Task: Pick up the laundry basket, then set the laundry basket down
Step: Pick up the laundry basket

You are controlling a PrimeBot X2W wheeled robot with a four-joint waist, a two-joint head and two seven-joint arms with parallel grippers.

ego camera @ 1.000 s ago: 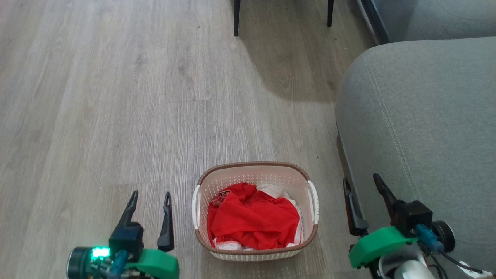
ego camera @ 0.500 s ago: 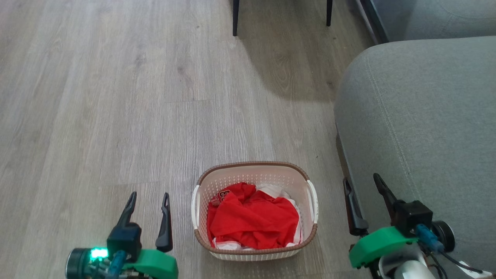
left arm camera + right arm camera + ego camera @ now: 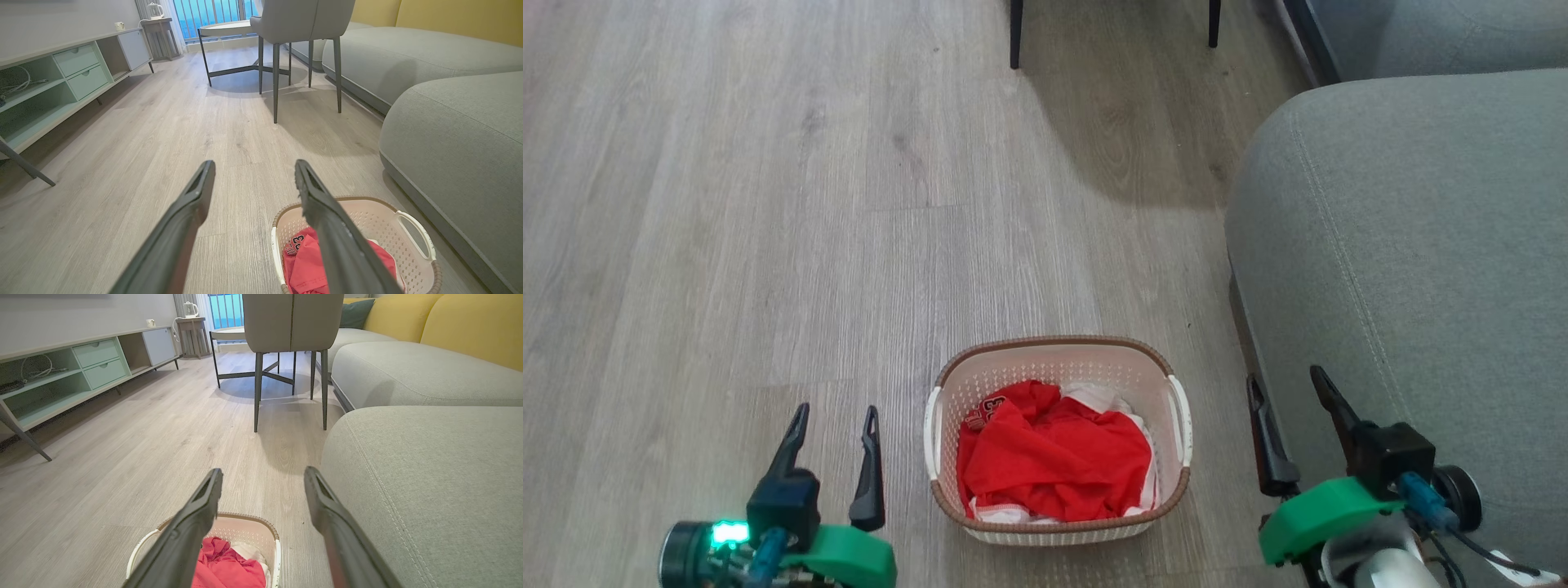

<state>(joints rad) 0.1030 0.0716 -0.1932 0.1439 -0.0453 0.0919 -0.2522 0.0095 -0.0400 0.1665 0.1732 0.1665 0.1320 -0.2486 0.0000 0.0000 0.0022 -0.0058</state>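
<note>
The left gripper [image 3: 836, 411] is held level, high over the wood-look floor [image 3: 768, 204]. Its two dark fingers are spread apart with nothing between them. It is just beside the left side of the laundry basket [image 3: 1054, 367] and clear of it. The right gripper [image 3: 1282, 377] is also spread and empty. It sits off the basket's right side, in front of the near edge of the grey sofa [image 3: 1405, 245]; I cannot tell whether it touches the upholstery.

The basket stands upright on the floor between the two grippers, close to the sofa's base. Inside lies a crumpled red garment [image 3: 1054, 453], with white cloth [image 3: 1098, 400] showing at its far right. Well beyond, a grey chair [image 3: 302, 20] stands beside a round table [image 3: 224, 28]. A low pale-green cabinet [image 3: 61, 73] lines the floor's left edge.
</note>
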